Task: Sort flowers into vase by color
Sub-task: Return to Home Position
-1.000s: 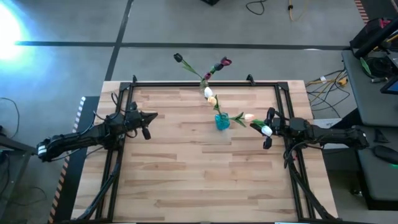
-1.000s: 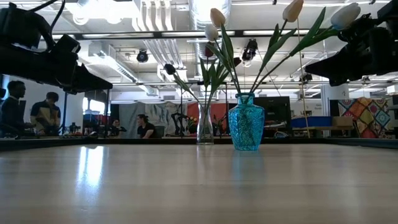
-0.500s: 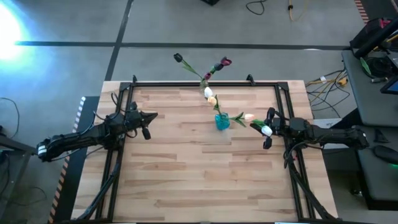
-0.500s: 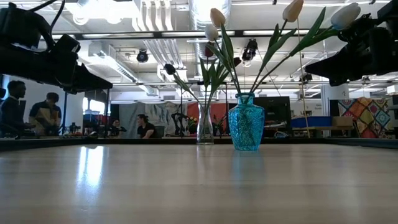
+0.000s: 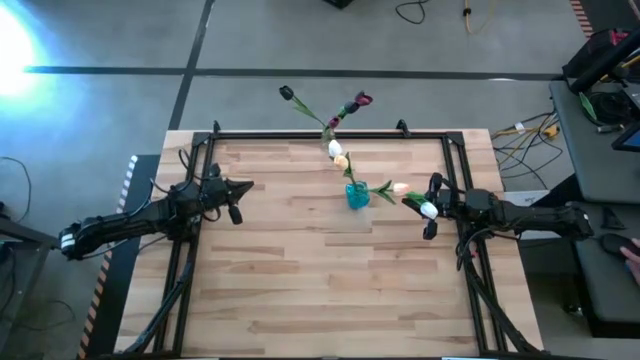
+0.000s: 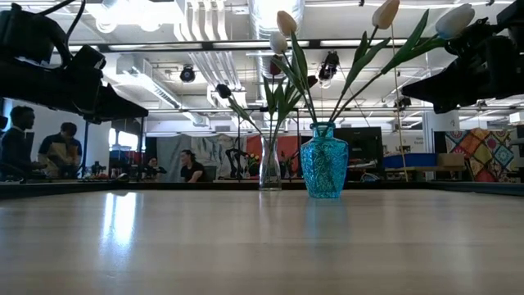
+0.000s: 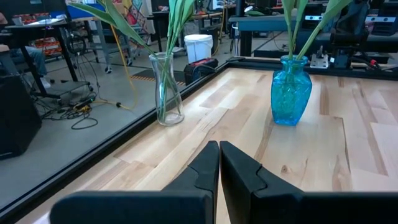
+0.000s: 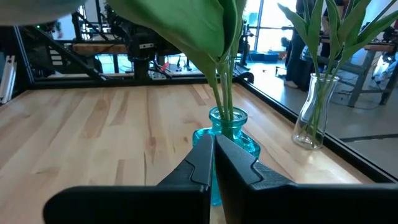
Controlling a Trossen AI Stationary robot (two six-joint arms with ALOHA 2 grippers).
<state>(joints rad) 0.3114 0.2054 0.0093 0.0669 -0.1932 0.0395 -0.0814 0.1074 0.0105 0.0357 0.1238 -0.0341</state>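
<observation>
A blue vase (image 5: pixel 357 195) stands on the wooden table and holds several tulips with white and peach heads (image 6: pixel 286 22). A clear glass vase (image 7: pixel 166 90) at the table's far edge holds dark maroon tulips (image 5: pixel 361 100). My left gripper (image 7: pixel 219 149) hangs shut and level over the table's left side, well short of both vases. My right gripper (image 8: pixel 212 144) is shut and level just right of the blue vase. One white tulip head (image 5: pixel 428 210) leans out over it; whether they touch does not show.
A black frame (image 5: pixel 300 133) runs around the tabletop. The near half of the table (image 5: pixel 330 290) is bare wood. Beyond the far edge, people (image 6: pixel 61 152) sit and stand in the room.
</observation>
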